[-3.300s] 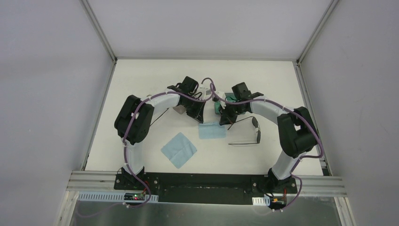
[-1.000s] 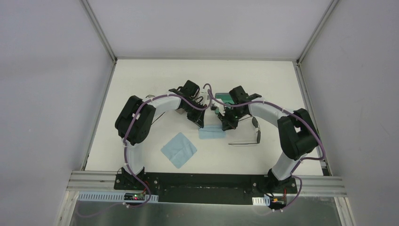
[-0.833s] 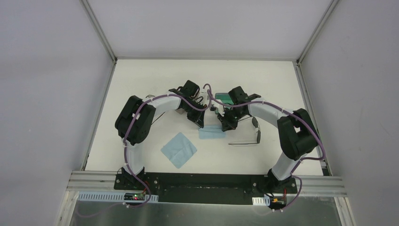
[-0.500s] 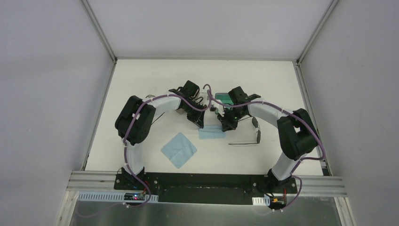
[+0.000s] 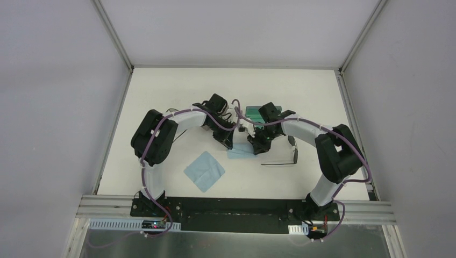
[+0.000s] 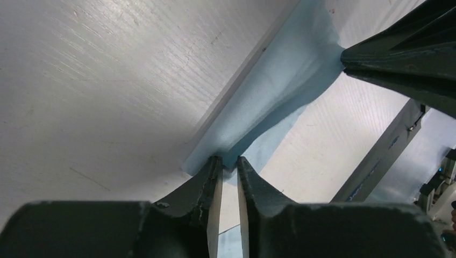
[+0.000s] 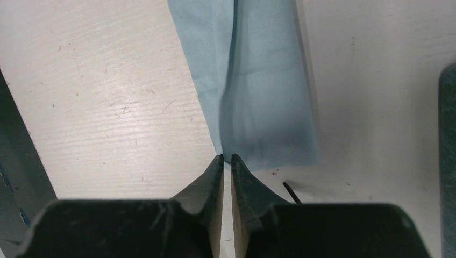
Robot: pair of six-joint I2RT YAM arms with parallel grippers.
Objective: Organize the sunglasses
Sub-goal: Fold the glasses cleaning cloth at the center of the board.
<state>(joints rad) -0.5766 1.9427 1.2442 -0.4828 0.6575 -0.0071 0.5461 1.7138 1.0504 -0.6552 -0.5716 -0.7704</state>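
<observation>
Two pairs of sunglasses [image 5: 294,155] lie on the white, grey-walled table [image 5: 161,91].

Light blue cloth [image 7: 263,80], black sunglasses [image 5: 294,155], teal case [image 5: 253,112], white table [image 5: 177,91]

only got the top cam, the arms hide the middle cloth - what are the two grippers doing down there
Observer: The left gripper and the right gripper have their tips at opposite ends of the folded blue cloth.
Operator: jaws shut on it
Observer: Each pair stands a sliver apart, cloth edge at the tips; whether it is pinched I cannot tell.
Operator: is it lying flat
Observer: No, the left wrist view shows it raised in a ridge between the two grippers.
</observation>
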